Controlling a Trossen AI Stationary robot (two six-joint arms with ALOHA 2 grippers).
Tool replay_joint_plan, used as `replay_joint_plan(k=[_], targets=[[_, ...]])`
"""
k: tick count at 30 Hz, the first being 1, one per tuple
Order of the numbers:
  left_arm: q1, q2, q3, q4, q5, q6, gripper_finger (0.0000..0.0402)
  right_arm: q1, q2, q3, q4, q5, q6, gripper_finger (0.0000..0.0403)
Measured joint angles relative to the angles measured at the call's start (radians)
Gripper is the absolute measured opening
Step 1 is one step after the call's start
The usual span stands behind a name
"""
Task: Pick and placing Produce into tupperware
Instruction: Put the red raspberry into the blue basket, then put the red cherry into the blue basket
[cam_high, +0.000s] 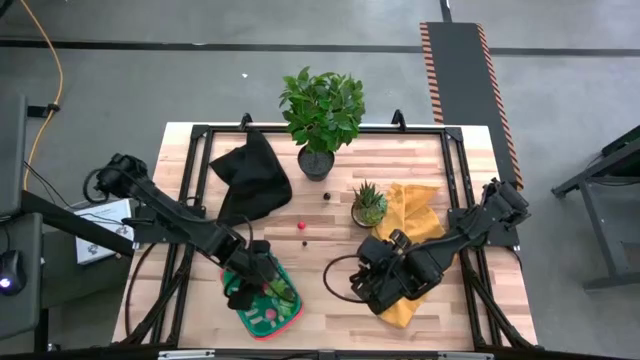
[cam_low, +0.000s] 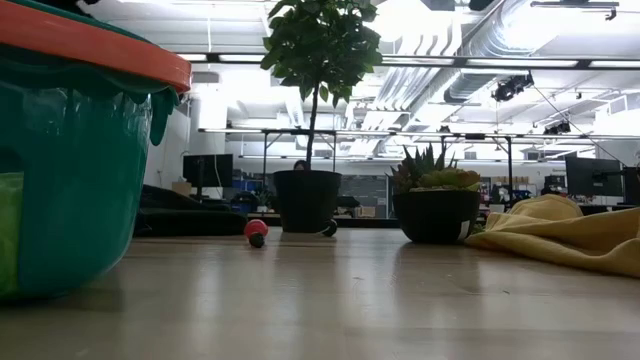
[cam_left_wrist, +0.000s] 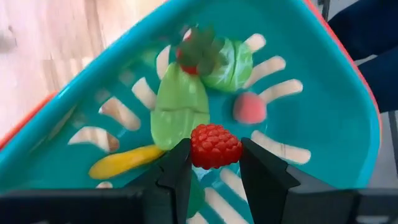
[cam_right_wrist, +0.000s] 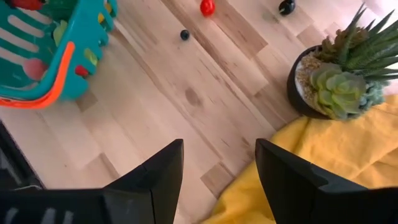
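Note:
The tupperware (cam_high: 268, 312), green with a red rim, sits near the table's near edge, left of centre, and fills the left of the low view (cam_low: 70, 160). My left gripper (cam_high: 252, 278) is over it, shut on a red raspberry-like fruit (cam_left_wrist: 215, 146). Inside lie a pale green leafy piece (cam_left_wrist: 179, 109), a green cabbage-like piece (cam_left_wrist: 229, 59), a pink piece (cam_left_wrist: 250, 107) and a yellow one (cam_left_wrist: 124, 162). A small red fruit (cam_high: 301, 226) lies on the table. My right gripper (cam_right_wrist: 219, 149) is open above bare wood beside the yellow cloth (cam_high: 410, 215). My left gripper pinches the red raspberry-like fruit between its two fingers (cam_left_wrist: 181, 163), one on each side (cam_left_wrist: 196, 149), coming from above into the tupperware. The fruit is inside the container's walls; whether it rests on the floor or on other pieces, I cannot tell.
A leafy potted plant (cam_high: 322, 115) stands at the far edge and a small spiky potted plant (cam_high: 369, 205) near the centre. A black cloth (cam_high: 252, 180) lies far left. Small dark balls (cam_high: 327, 196) (cam_right_wrist: 184, 35) lie on the wood. A dark cable loop (cam_high: 340, 278) lies by my right gripper.

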Motion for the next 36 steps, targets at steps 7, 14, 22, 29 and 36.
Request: replay_joint_plan(k=[7, 14, 22, 29, 36], targets=[[0.0, 0.067, 0.002, 0.083, -0.001, -0.051, 0.011, 0.021, -0.003, 0.0, -0.055, 0.021, -0.003, 0.0191], [0.0, 0.07, 0.001, 0.118, -0.001, -0.079, 0.0111, 0.026, -0.013, 0.0, -0.083, 0.04, -0.01, 0.0191], [0.0, 0.07, 0.002, 0.126, 0.018, -0.136, 0.0166, 0.031, -0.034, 0.001, -0.095, 0.06, -0.028, 0.0191], [0.0, 0.07, 0.002, 0.13, 0.084, -0.141, 0.022, 0.031, -0.035, 0.001, -0.098, 0.061, -0.028, 0.0191], [0.0, 0.069, 0.041, 0.114, 0.164, -0.128, 0.0191, 0.031, -0.035, 0.001, -0.101, 0.056, -0.028, 0.0191]])
